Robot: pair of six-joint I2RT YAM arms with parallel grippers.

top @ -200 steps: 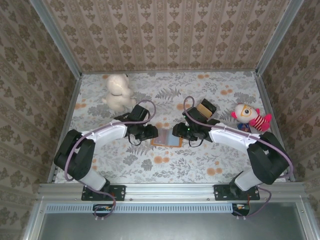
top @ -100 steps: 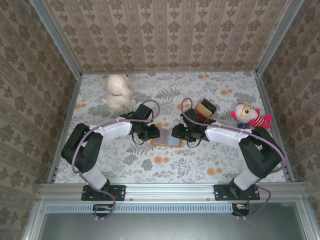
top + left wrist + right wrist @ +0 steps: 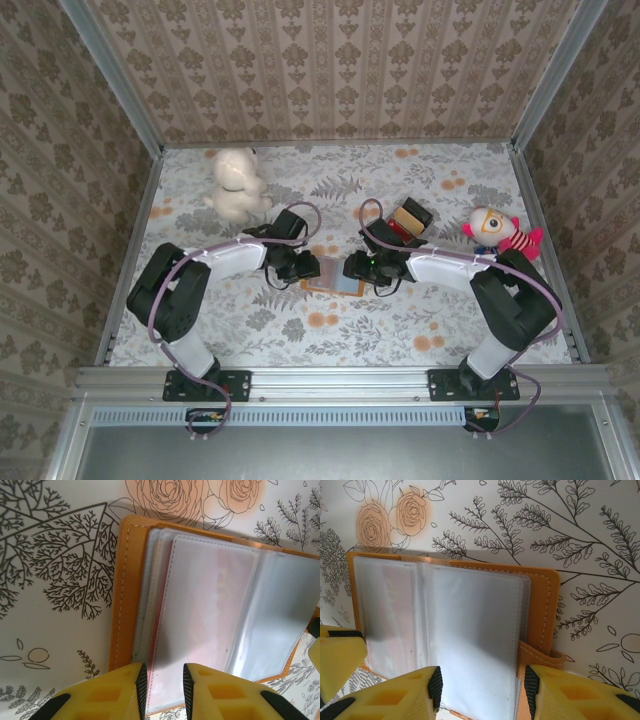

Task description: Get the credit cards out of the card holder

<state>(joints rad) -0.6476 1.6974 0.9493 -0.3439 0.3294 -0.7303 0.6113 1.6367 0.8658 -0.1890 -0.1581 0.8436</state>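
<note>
Left fingers [image 3: 164, 680] stand narrowly apart, astride the near edge of a clear pocket page. Right fingers [image 3: 480, 685] stand wide apart, astride the opposite pages. Neither visibly grips. The card holder [image 3: 333, 284] lies open at mid-desk [image 3: 400, 330], between both arms. The credit cards [image 3: 155, 635] sit in their pockets, one red edge showing. Step in hand: extraction, not yet begun. The next move calls for pinching a card edge alone while the holder is pinned.

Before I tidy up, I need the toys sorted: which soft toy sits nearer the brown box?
The red-striped doll, just right of the box; the white plush sits far off, back left.
</note>
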